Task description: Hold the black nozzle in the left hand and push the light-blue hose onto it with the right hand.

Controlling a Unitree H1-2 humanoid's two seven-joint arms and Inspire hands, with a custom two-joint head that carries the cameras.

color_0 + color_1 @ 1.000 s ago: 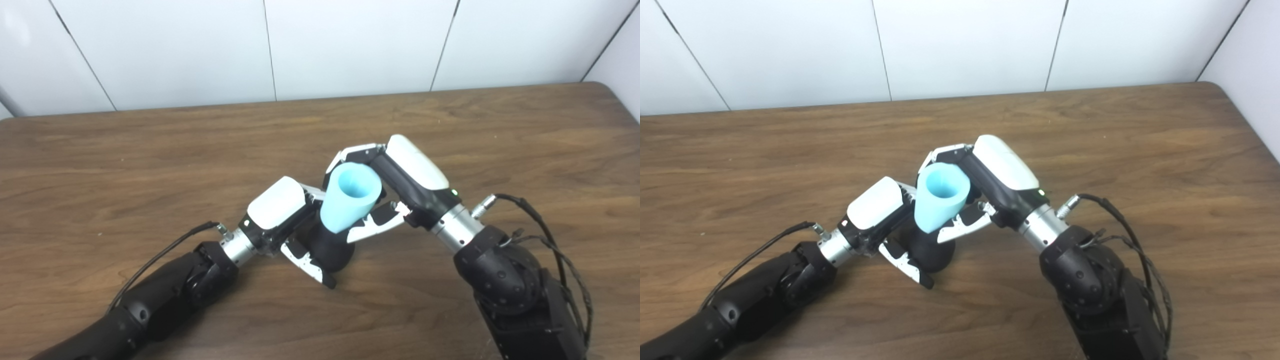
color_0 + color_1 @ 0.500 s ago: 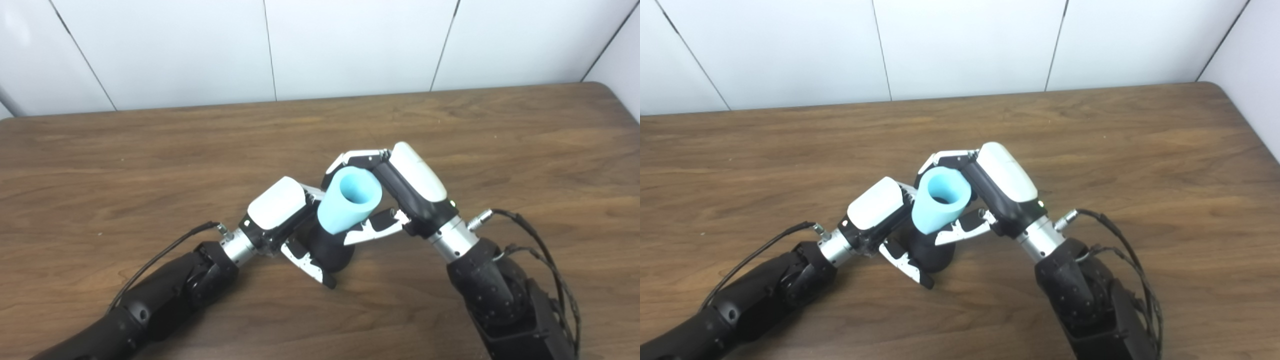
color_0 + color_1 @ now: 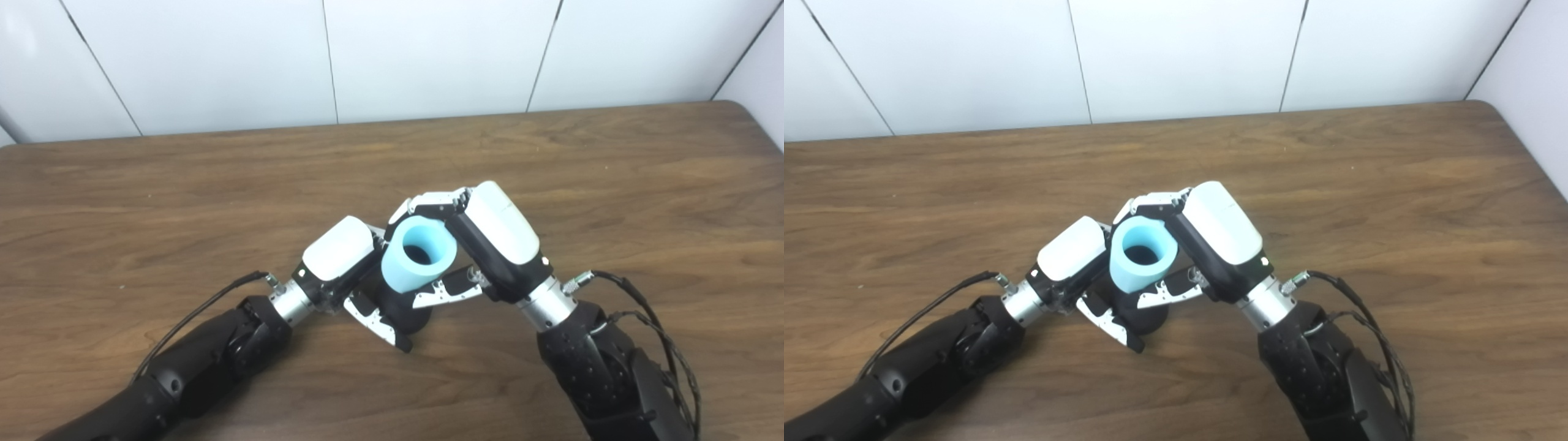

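Left robot hand (image 3: 343, 269) is clamped around the black nozzle (image 3: 401, 309), fingers wrapped on its far side and thumb across the near side. The nozzle's flared base sits low, close to the wooden surface (image 3: 184, 184); whether it touches the surface I cannot tell. Most of the nozzle's upper part is hidden inside the light-blue hose (image 3: 419, 260).

The hose sits over the top of the nozzle, open end facing up toward my cameras, dark bore visible inside. It looks tilted slightly to the right relative to the nozzle body.

My right robot hand (image 3: 484, 242) is closed on the hose, fingers curled over the far rim and thumb (image 3: 444, 293) pressed low on the near side.

Judgement: hose is partly seated, push not yet finished.

Risks:
- The tilt could make the hose bind on one side of the nozzle and stop short if I push off-axis.
- My right thumb lies close to the left robot hand's thumb; further downward travel may bring them into contact before the hose seats.
- Pushing hard could roll the nozzle in the left grip, since its rounded base gives little purchase.
- Squeezing the soft hose may ovalise its mouth and raise friction.
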